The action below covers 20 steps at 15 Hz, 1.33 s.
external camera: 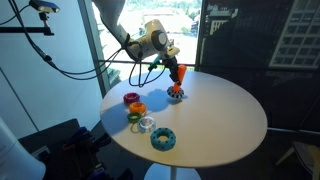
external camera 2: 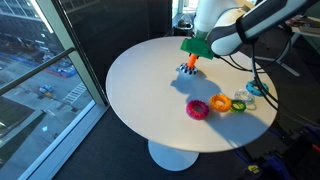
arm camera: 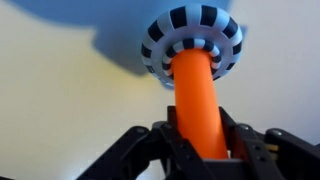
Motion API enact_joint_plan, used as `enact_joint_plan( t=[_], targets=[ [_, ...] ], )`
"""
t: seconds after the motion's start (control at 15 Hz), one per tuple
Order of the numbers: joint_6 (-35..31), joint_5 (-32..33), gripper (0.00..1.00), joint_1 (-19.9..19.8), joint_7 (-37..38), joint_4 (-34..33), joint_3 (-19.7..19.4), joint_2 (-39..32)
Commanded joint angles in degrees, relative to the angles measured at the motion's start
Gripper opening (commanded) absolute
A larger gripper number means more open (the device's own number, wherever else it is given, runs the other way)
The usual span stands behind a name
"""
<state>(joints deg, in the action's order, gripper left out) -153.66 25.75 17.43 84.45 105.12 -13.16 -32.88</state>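
My gripper is shut on an orange peg that rises from a black-and-white striped round base. In the wrist view the peg runs up between the black fingers to the base. In both exterior views the gripper holds the top of the peg, which leans slightly with its base just above the round white table.
Several toy rings lie on the table: a magenta one, an orange one, a yellow-green one, a clear one and a teal one. Cables hang beside the arm. A window stands near the table.
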Motion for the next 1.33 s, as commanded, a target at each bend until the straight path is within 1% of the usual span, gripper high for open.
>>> enact_joint_plan(
  t=[0.0, 0.33, 0.53, 1.27],
  targets=[
    [1.85, -5.21, 0.16, -2.56, -5.38, 1.70, 3.23, 3.27],
    [4.27, -14.36, 0.16, -5.99, -12.90, 0.96, 7.44, 3.64],
    [6.45, -19.22, 0.16, -7.43, -17.06, 0.29, 9.20, 3.17],
    [14.85, -31.66, 0.16, -10.51, -27.24, -2.45, 12.28, 1.86]
  ],
)
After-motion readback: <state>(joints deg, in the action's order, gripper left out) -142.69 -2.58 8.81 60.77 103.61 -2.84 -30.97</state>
